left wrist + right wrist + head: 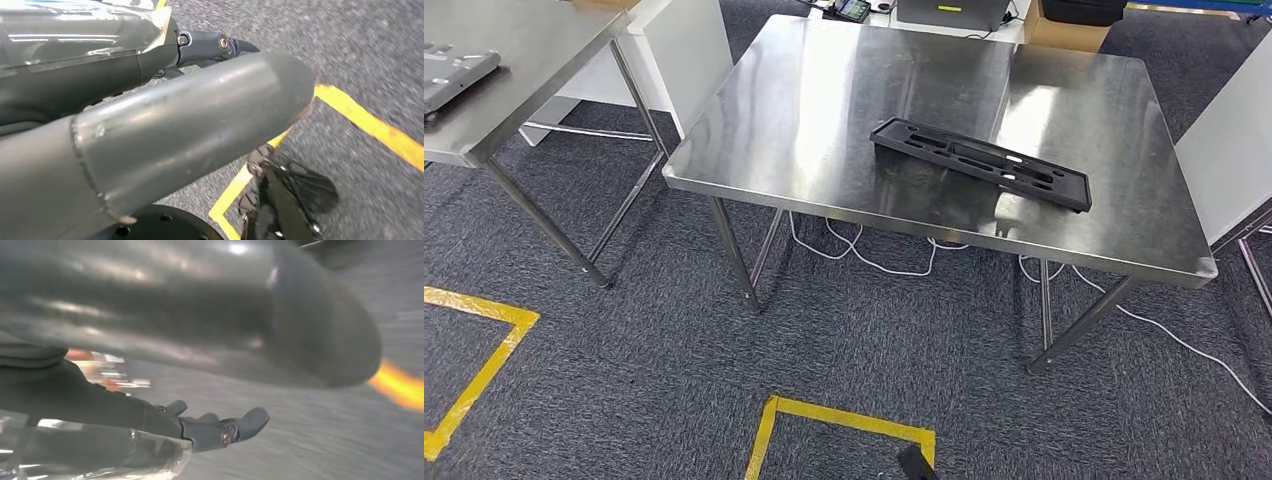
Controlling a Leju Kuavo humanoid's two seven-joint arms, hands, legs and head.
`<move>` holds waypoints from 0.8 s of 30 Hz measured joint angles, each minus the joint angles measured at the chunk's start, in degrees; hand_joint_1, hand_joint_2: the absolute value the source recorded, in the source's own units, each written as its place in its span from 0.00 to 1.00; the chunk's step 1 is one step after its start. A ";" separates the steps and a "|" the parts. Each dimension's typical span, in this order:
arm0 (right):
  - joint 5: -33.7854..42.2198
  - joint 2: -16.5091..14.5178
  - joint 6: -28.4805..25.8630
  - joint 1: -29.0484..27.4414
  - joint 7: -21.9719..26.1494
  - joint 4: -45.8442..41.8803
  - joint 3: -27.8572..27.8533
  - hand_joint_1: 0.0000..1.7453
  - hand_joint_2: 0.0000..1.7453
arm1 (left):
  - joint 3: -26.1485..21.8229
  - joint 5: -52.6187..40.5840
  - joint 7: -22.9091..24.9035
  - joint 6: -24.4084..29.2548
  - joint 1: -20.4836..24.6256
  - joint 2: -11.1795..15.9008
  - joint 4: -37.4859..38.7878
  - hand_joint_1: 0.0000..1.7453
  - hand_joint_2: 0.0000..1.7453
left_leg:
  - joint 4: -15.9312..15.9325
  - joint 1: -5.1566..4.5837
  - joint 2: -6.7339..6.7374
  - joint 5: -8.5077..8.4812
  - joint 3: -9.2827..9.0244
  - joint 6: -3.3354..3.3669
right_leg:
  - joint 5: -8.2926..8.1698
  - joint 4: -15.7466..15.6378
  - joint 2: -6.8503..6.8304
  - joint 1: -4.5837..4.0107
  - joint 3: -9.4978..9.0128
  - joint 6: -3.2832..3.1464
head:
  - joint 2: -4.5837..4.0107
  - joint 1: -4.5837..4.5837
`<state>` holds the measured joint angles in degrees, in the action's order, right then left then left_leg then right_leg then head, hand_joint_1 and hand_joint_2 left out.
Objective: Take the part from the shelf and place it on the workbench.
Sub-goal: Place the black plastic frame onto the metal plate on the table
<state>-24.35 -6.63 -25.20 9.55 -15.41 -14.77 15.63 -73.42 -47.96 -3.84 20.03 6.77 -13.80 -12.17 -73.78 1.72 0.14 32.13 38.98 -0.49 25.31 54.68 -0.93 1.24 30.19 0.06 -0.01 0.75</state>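
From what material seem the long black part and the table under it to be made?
The long flat black part with cut-outs looks like moulded plastic: matte, no glints. The shiny silver table looks like brushed stainless steel: streaked reflections, thin metal legs.

Hands: both hanging, both empty.
Left hand [165,125] thumb extended; right hand [200,335] fingers [245,422] straight, spread, nothing between them.
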 joint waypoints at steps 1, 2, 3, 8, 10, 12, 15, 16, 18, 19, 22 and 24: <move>-0.19 0.38 -0.20 -0.77 -1.39 0.67 -0.15 0.00 0.00 | -0.01 0.02 -0.08 0.08 0.00 0.05 -0.01 0.00 0.00 | 2.71 0.36 0.00 -1.47 -2.49 -0.27 | -0.35 0.26 -0.01 0.17 0.62 0.35 | 0.00 0.00; -0.35 0.71 -0.35 -1.42 -2.40 1.22 -0.26 0.00 0.00 | -0.01 0.03 -0.17 0.16 0.03 0.07 -0.01 0.00 0.00 | 6.92 0.68 -0.08 -2.43 -5.80 -0.53 | -0.62 0.69 0.02 0.26 1.26 0.70 | 0.00 0.03; -0.47 0.96 -0.43 -1.89 -2.90 1.64 -0.36 0.00 0.00 | -0.02 0.03 -0.25 0.22 0.07 0.08 -0.01 0.00 0.00 | 11.13 0.77 -0.29 -2.71 -8.74 -0.66 | -0.86 1.20 0.08 0.29 1.91 1.10 | 0.01 0.08; -0.72 1.55 -0.52 -2.70 -3.90 3.12 -0.89 0.00 0.00 | -0.01 0.07 -0.42 0.38 0.20 0.05 -0.01 0.00 0.00 | 16.69 -0.27 -0.38 -3.25 -10.13 1.72 | -2.16 2.20 0.32 0.08 4.08 3.67 | 0.01 0.14; -0.72 1.72 -0.51 -2.99 -4.10 3.58 -1.01 0.00 0.00 | -0.02 0.13 -0.44 0.43 0.20 0.02 -0.02 0.00 0.00 | 17.20 -0.53 -0.04 -4.95 -8.45 3.35 | 1.26 5.66 0.45 0.16 5.97 3.15 | 0.00 -0.10; -0.49 1.84 -0.65 -3.18 -4.15 3.82 -1.09 0.00 0.00 | -0.06 0.39 -0.74 0.31 0.19 0.03 -0.03 0.00 0.00 | 17.19 -0.89 0.21 -6.50 -6.55 4.04 | 6.79 13.07 0.58 0.17 8.15 2.22 | 0.00 -0.41; 1.44 1.99 -2.67 -3.48 -3.45 4.01 -2.05 0.00 0.00 | -0.42 1.02 -1.63 -0.43 0.16 0.04 -0.03 0.00 0.00 | 17.09 -1.35 0.43 -8.73 -3.72 4.13 | 8.17 19.10 0.74 -0.13 7.27 3.05 | 0.00 -0.62; 2.34 2.02 -4.19 -3.57 -2.55 4.03 -2.74 0.00 0.00 | -0.59 1.05 -1.70 -0.69 0.16 0.03 -0.03 0.00 0.00 | 17.05 -1.44 0.45 -9.47 -2.93 4.02 | 6.92 17.44 0.75 -0.24 5.01 3.53 | 0.00 -0.64; 3.59 2.04 -8.00 -3.37 0.27 4.05 -4.24 0.00 0.00 | -0.77 0.70 -1.23 -1.02 0.19 -0.01 -0.03 0.00 0.00 | 16.90 -1.61 0.44 -10.93 -1.72 3.64 | 5.69 9.14 0.75 -0.60 -2.09 3.59 | -0.01 -0.72; 3.89 2.04 -9.88 -2.94 1.99 4.04 -4.91 0.00 0.00 | -0.81 0.53 -0.94 -1.14 0.20 -0.04 -0.03 0.00 0.00 | 16.82 -1.74 0.52 -11.66 -1.34 3.35 | 6.10 4.54 0.80 -0.89 -5.20 3.14 | 0.00 -0.68; 4.51 1.90 -13.36 -1.20 7.54 4.00 -6.59 0.00 0.00 | -0.86 0.22 -1.17 -2.04 0.10 -0.14 -0.03 0.00 0.00 | 17.13 -1.88 0.88 -13.72 -0.81 2.48 | 6.95 -1.12 0.94 -1.42 -7.72 1.59 | 0.00 -0.50; 4.89 1.49 -14.13 -0.12 11.13 3.90 -7.95 0.00 0.00 | -0.86 -0.24 -1.86 -2.80 -0.09 -0.15 -0.04 0.00 0.00 | 16.00 -1.50 0.62 -12.04 -0.07 1.86 | 5.74 -0.91 0.64 -0.82 -6.69 0.39 | 0.00 -0.37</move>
<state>-19.47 -5.13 -39.33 9.43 -4.27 -10.87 7.68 -74.28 -48.19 -5.70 17.23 6.68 -13.94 -12.21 -57.78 0.23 0.76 20.09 38.91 1.37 31.04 53.77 -0.29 0.41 23.50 0.45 -0.01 0.38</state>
